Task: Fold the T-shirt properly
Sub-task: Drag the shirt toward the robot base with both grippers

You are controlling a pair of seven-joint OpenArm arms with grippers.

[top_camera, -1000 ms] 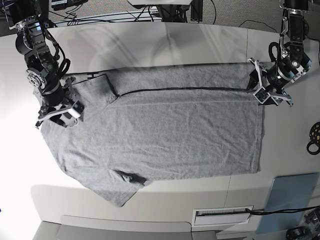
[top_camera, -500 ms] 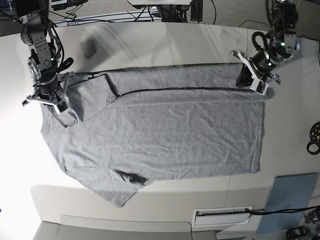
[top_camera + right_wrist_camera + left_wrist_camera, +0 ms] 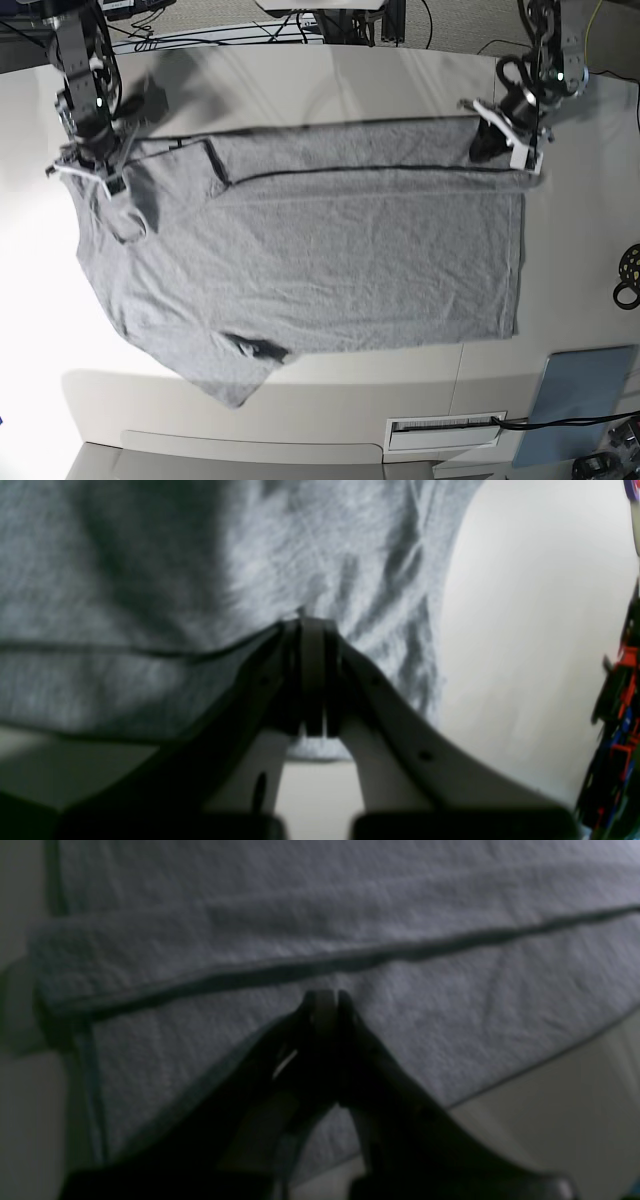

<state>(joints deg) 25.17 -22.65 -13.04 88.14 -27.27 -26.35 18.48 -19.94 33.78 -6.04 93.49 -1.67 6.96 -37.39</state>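
The grey T-shirt (image 3: pixel 330 260) lies spread on the white table (image 3: pixel 300 80), plain side up, with a narrow strip folded over along its far edge. My left gripper (image 3: pixel 522 157) is at the shirt's far right corner, shut on the hem there. In the left wrist view its fingertips (image 3: pixel 325 997) are pressed together over the T-shirt (image 3: pixel 400 915). My right gripper (image 3: pixel 103 178) is at the far left by the shoulder. Its jaws (image 3: pixel 312 625) are shut, with a fold of T-shirt (image 3: pixel 150 555) caught between them.
A black ring-shaped object (image 3: pixel 628 275) lies at the right edge. At the front right sit a blue-grey panel (image 3: pixel 580 395) and a white slotted plate (image 3: pixel 445 432). Cables (image 3: pixel 200 35) run behind the table. The near sleeve (image 3: pixel 240 375) points toward the front edge.
Both grippers have closed and moved toward the back of the table. The shirt's far edge and corners have been drawn that way with them, and the near edge has shifted slightly.
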